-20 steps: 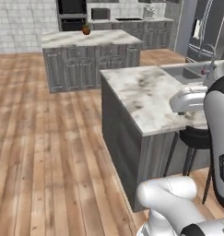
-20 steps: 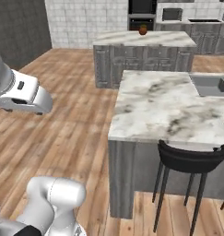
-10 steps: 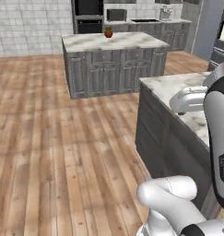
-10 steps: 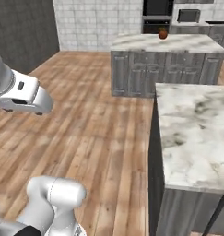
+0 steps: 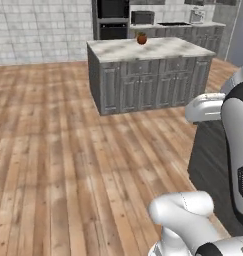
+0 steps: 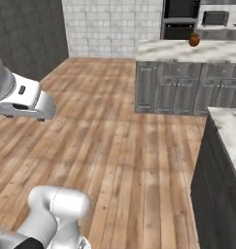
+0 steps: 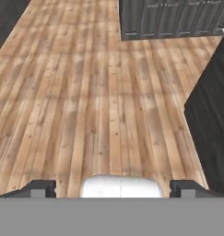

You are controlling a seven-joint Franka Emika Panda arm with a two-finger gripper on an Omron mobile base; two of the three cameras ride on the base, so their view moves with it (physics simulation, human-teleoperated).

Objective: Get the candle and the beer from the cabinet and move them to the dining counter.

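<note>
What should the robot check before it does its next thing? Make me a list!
1. Gripper open and holding nothing: ok. The two dark fingertips stand wide apart in the hand view, with some floor and a white part of the robot itself between them.
2. Wooden floor ahead free of things to bump into: ok.
3. Room beside the dark end panel of the near marble counter, on the robot's right: cannot tell, it looks close.
4. Far island out of the way: ok, it stands well ahead across open floor. Something small and round sits on its top.
5. Candle and beer found: not ok, no sight of them yet.
</note>
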